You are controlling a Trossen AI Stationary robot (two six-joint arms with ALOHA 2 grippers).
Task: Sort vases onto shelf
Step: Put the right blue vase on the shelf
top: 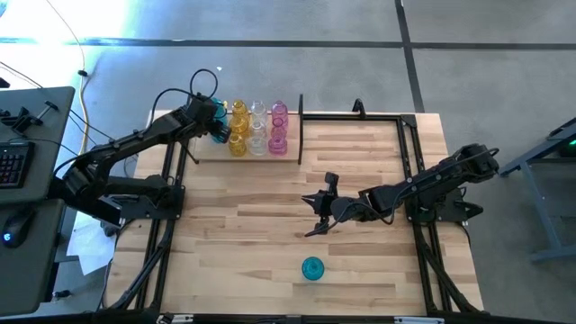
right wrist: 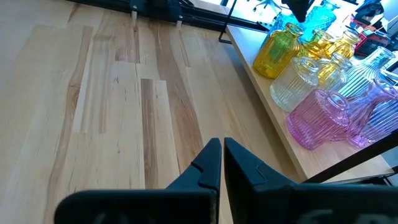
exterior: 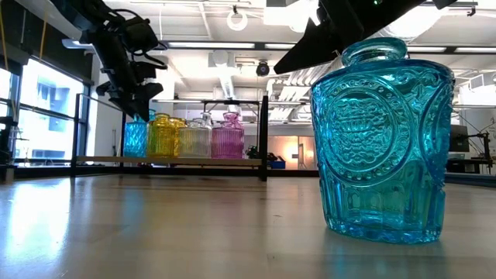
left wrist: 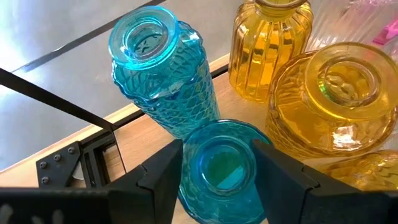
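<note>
- Two dark fingers [left wrist: 158,177] of the left end effector [left wrist: 217,180] flank a small teal vase [left wrist: 221,165] on the shelf [top: 205,151], jaws parted a little wider than its rim; cannot tell whether the pads touch the glass.
- Just beyond, a taller teal vase [left wrist: 165,74] upright; amber vases [left wrist: 323,99] just beside, then clear and pink ones in the same row.
- Near the counter's [top: 234,234] middle, the right end effector [top: 317,216], fingers pressed together, holding nothing.
- One last teal vase [top: 312,268] alone on the counter's near side, well apart from the shelf.
- Judged rigid, brittle and smooth: pressed glass, likely slippery despite the relief pattern, and fairly weighty for its size.
- Best taken at the narrow neck under the flared lip, or squarely across the body; gentle squeeze, no sideways knocks.
- Tight spacing on the shelf: risk of clinking neighbours or tipping one when drawing the fingers away.
</note>
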